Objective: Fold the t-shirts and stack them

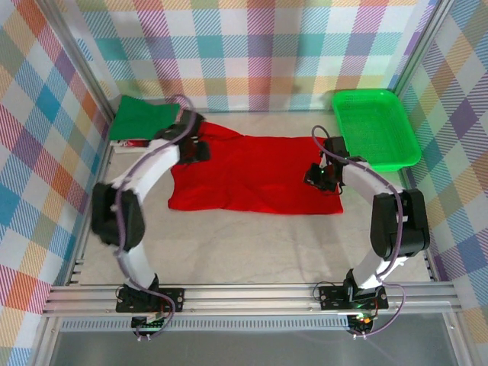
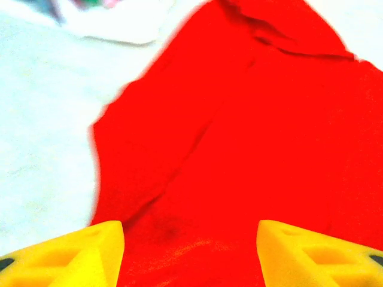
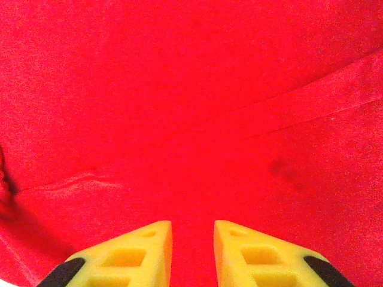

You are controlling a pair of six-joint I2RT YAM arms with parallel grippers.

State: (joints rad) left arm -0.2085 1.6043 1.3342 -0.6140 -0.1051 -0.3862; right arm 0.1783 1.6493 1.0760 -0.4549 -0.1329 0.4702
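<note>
A bright red t-shirt (image 1: 255,175) lies spread flat across the middle of the table. My left gripper (image 1: 191,149) hovers over its back-left part near a sleeve. In the left wrist view the gripper (image 2: 190,239) is open, its yellow fingers (image 2: 90,251) wide apart above red cloth (image 2: 251,131). My right gripper (image 1: 319,177) sits over the shirt's right side. In the right wrist view it (image 3: 192,233) stands open by a narrow gap, with flat red cloth (image 3: 191,107) below and nothing pinched. A dark green t-shirt (image 1: 141,118) lies folded at the back left, and a whitish cloth (image 2: 119,21) shows beside it.
A bright green plastic mesh basket (image 1: 374,126) stands at the back right, close to my right arm. Plaid walls enclose the table (image 1: 244,244) on three sides. Bare tabletop lies in front of the red shirt.
</note>
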